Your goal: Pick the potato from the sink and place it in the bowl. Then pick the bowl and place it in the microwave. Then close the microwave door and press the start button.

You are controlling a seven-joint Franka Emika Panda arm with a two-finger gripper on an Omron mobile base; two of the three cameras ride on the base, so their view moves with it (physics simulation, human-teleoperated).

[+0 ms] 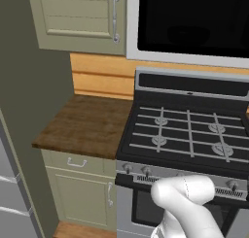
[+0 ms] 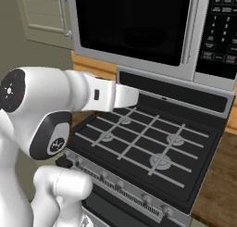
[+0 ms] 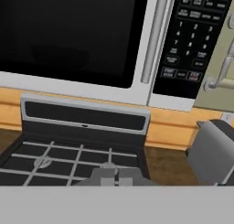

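The microwave (image 2: 152, 31) hangs over the stove with its door (image 3: 68, 31) shut flat against the front. The door's black window (image 1: 194, 18) is dark, and a dim rounded shape behind it is too faint to name. A long silver bar handle (image 3: 155, 35) runs beside the black keypad (image 3: 189, 40). My gripper (image 3: 116, 179) hovers in front of the stove, below and in front of the microwave, with its fingertips together and nothing between them. The potato and the sink are out of view.
A black gas stove (image 1: 189, 135) sits under the microwave, with a wooden counter (image 1: 87, 123) to its left. Olive cabinets (image 1: 82, 18) flank the microwave. A grey toaster-like box (image 3: 212, 150) stands on the counter to the stove's right.
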